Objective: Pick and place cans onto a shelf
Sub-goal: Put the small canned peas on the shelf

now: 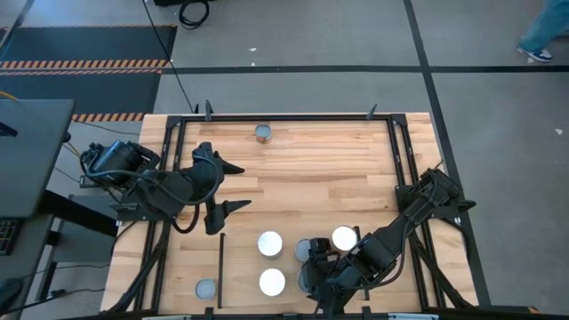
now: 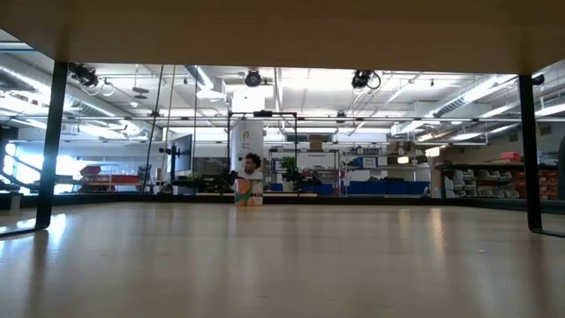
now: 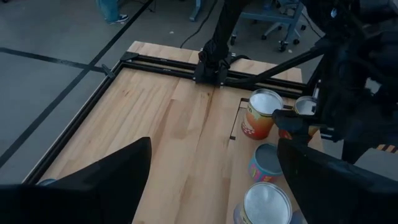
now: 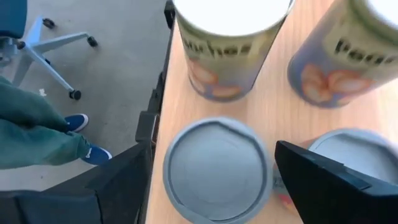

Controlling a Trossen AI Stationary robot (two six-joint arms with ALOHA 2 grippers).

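Waiting at table's left edge, left gripper (image 1: pixel 228 188) gapes wide w/ nothing in it, clear of the work; shelf (image 1: pixel 240 267) at front holds clustered cans (image 1: pixel 270 244); right gripper (image 4: pixel 211 180), fingers spread, straddles grey-topped can (image 4: pixel 216 169), unheld; one can (image 1: pixel 263 133) sits far back.

Table (image 1: pixel 302 178) middle bare, wide passage. Cans (image 1: pixel 270 244) cluster at near edge beside right arm (image 1: pixel 391 236); lone can (image 1: pixel 263 133) at far rail.
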